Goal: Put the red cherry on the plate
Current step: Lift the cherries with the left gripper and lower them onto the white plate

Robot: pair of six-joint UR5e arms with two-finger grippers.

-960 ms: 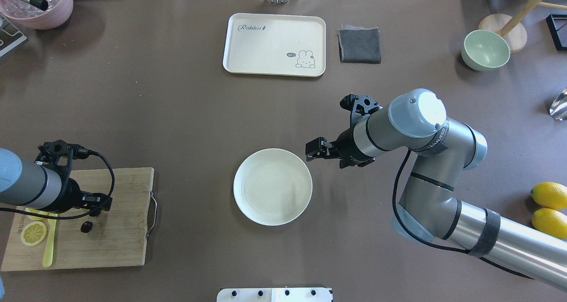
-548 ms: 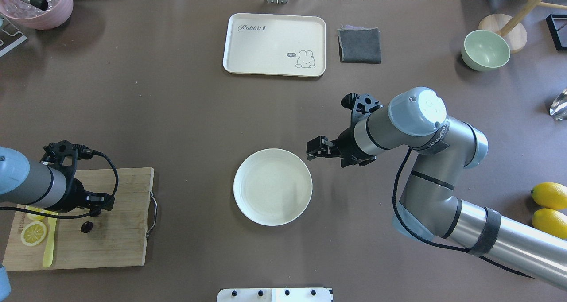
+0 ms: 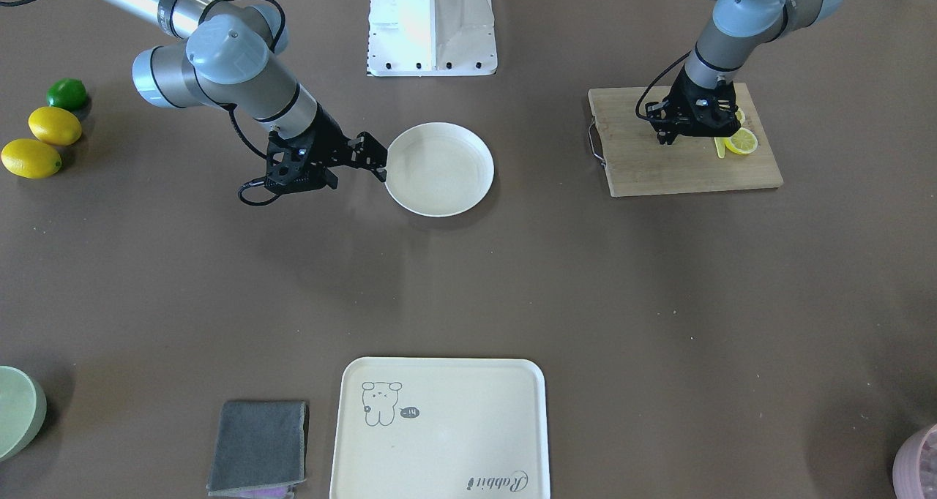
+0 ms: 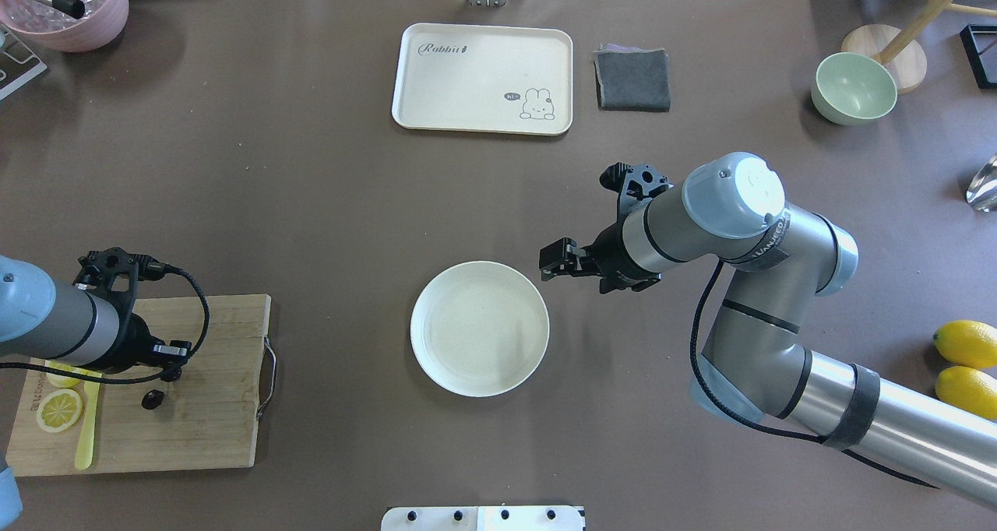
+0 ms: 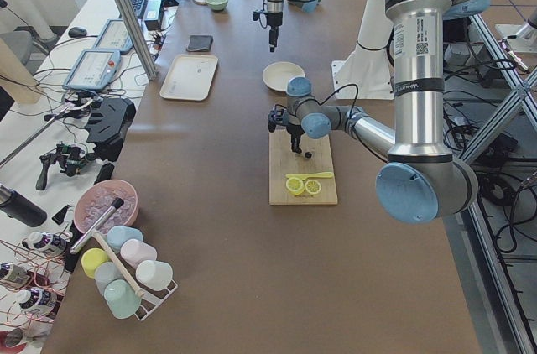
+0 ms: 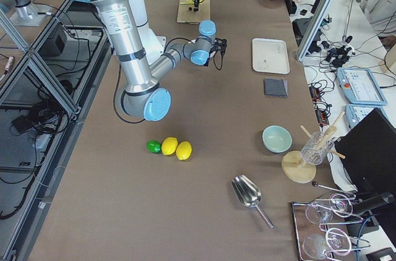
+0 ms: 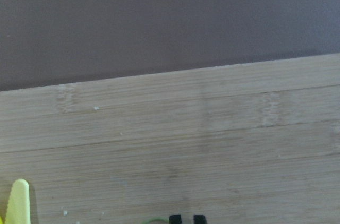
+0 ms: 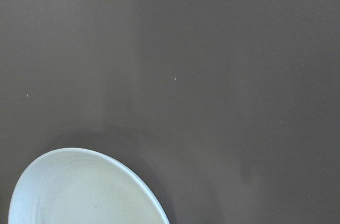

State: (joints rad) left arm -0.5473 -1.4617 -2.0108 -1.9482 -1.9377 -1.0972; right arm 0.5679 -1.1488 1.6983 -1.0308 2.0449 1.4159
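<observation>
One dark ball of the red cherry [image 4: 153,397] lies on the wooden cutting board [image 4: 210,375]. My left gripper [image 4: 168,373] points down right beside it. In the left wrist view its two fingertips [image 7: 175,218] sit almost together at the bottom edge, and a bit of green stem runs up to them. The cream plate [image 4: 479,328] stands empty at the table's middle. Just off its right rim hovers my right gripper [image 4: 547,265], its fingers apart and holding nothing. The right wrist view shows only the plate's edge [image 8: 79,192].
Two lemon slices [image 4: 60,409] and a yellow plastic knife [image 4: 84,430] lie at the board's left end. The rabbit tray [image 4: 483,78], grey cloth [image 4: 632,78] and green bowl [image 4: 854,87] are at the far side. Whole lemons [image 4: 966,342] are at the right edge.
The left arm has come down slightly over the board, and the cherry ball on the board stays in place. The right arm has barely moved.
</observation>
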